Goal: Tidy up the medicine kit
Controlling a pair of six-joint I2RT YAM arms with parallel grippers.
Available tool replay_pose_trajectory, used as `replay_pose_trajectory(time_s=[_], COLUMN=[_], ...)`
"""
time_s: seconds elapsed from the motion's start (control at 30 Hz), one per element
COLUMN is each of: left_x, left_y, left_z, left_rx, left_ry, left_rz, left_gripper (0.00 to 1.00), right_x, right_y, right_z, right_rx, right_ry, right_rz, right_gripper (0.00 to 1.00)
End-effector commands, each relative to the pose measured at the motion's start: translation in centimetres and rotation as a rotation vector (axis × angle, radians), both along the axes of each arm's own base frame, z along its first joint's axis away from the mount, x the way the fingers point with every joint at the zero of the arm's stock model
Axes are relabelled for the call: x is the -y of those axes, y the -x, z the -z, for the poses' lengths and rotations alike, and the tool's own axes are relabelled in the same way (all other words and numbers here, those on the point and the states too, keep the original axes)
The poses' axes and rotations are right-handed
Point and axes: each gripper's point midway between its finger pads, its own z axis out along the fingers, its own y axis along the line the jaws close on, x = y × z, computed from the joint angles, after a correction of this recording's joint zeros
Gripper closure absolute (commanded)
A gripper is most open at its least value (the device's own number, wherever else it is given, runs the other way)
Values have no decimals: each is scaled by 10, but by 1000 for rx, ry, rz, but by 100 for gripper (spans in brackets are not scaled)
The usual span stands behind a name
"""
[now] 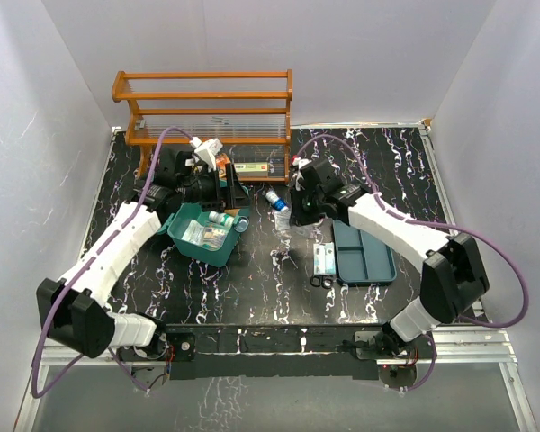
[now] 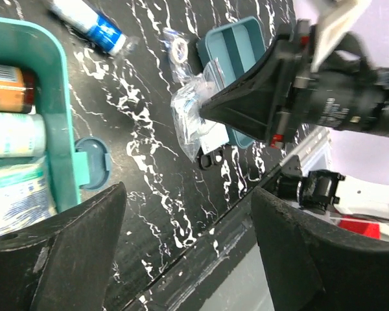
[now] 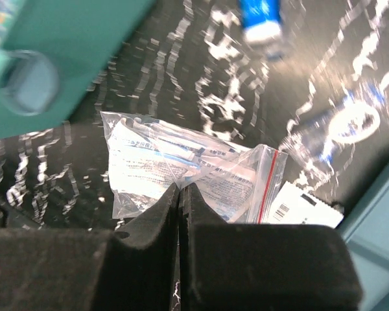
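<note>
Where the right claw [image 3: 179, 189] had shut tight, it seemingly pinched the zip bag [image 3: 149, 165] at its edge: limp, slippery film. Left claw [image 2: 188, 194] gaped empty beside the medicine kit [image 1: 218, 256], left-centre on the worktop [image 1: 252, 288]. The kit looked like rigid, light plastic, likely to slide, best taken by its rim.

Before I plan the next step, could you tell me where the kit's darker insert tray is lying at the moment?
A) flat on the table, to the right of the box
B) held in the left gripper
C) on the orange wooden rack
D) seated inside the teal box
A: the top view shows the insert tray lying flat on the table, apart from the teal box and to its right.
</note>
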Motion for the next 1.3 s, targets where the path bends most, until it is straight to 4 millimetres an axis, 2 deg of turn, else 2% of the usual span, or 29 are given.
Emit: replay_pose_trajectory(time_s=[0.0,0.13,0.27,0.37,0.47,0.6,0.77,1.0,1.27], left_x=[21,26,32,30,37,41,46,43,41], left_y=[5,4,-1,-9,-7,-2,8,20,21], left_z=[-31,-35,-35,-32,-27,-13,-12,-1,5], left_rx=[9,-20,-69,-145,-256,-392,-429,-468,-468], left_ry=[118,133,157,159,190,206,259,255,227], left_rz=[118,141,141,90,104,98,141,165,181], left_gripper=[23,20,22,27,32,33,36,59,58], right_x=[-38,-51,-57,-60,-61,-67,-74,-77,-79], right_y=[-8,1,6,9,10,6,4,5,5], right_z=[-84,-116,-126,-133,-136,-137,-134,-128,-122], right_rx=[234,340,387,430,472,503,498,480,460], right_ry=[-192,-278,-286,-273,-250,-222,-219,-222,-224], right_rz=[-241,-373,-465,-520,-554,-593,-604,-610,-615], right_gripper=[100,100,100,100,100,100,100,100,100])
